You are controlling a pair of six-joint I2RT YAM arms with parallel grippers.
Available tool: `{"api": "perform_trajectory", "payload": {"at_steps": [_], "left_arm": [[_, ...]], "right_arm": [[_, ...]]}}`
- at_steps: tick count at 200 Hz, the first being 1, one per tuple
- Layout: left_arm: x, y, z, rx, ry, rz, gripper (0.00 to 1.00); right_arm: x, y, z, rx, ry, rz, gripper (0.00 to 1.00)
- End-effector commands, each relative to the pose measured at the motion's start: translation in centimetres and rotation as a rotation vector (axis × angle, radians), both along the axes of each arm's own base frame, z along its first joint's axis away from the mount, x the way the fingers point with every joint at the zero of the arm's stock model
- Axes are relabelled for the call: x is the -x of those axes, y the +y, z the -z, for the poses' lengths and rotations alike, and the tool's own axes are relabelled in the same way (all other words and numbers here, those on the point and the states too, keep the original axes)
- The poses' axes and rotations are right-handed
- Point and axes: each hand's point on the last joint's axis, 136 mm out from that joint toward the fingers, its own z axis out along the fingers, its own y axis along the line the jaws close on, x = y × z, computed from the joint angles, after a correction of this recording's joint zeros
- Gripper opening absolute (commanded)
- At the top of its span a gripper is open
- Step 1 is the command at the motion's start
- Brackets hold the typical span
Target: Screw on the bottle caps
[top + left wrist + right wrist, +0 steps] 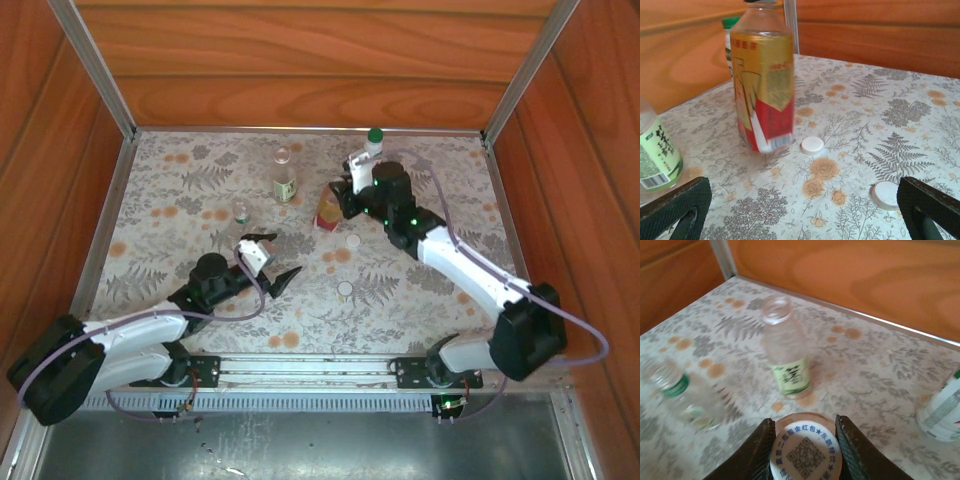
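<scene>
Four bottles [285, 185] and two loose white caps [352, 241]

A white round plastic screw cap [806, 456] sits between the right hand's [804, 426] fingers atop the amber bottle with red label [765, 90]; a plain white cap [812, 145] lies flat ahead of the left hand [802, 212], a second white cap [886, 194] nearer it; beyond the right hand a clear green-labelled bottle [787, 355] stands open-mouthed; a white bottle [942, 410] wears a dark green cap [375, 134].
</scene>
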Motion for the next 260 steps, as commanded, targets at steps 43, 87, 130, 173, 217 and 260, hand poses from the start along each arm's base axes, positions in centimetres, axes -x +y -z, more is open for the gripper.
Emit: {"api": "perform_trajectory", "payload": {"at_steps": [43, 87, 130, 173, 217, 260], "left_arm": [[-1.1, 2.8, 0.4, 0.043, 0.101, -0.177, 1.0], [-2.0, 4.3, 1.5, -0.008, 0.119, -0.271, 1.0], [-1.9, 4.1, 1.9, -0.03, 0.129, -0.263, 1.0], [-2.1, 5.0, 1.5, 0.001, 0.129, -0.311, 1.0], [-2.5, 5.5, 1.7, -0.05, 0.092, -0.334, 1.0], [-2.9, 5.4, 2.3, -0.063, 0.143, -0.331, 1.0]], "right_arm": [[-9.5, 0.4, 3.6, 0.041, 0.163, 0.098, 0.0], [-12.6, 1.1, 6.0, 0.123, 0.166, 0.1, 0.0], [-13.1, 1.2, 7.8, 0.16, 0.183, 0.092, 0.06], [-12.5, 1.5, 5.5, 0.129, 0.164, 0.066, 0.6], [-11.1, 1.2, 2.4, 0.084, 0.122, 0.05, 0.76], [-9.9, 1.6, 1.6, 0.054, 0.123, 0.015, 0.78]]}}
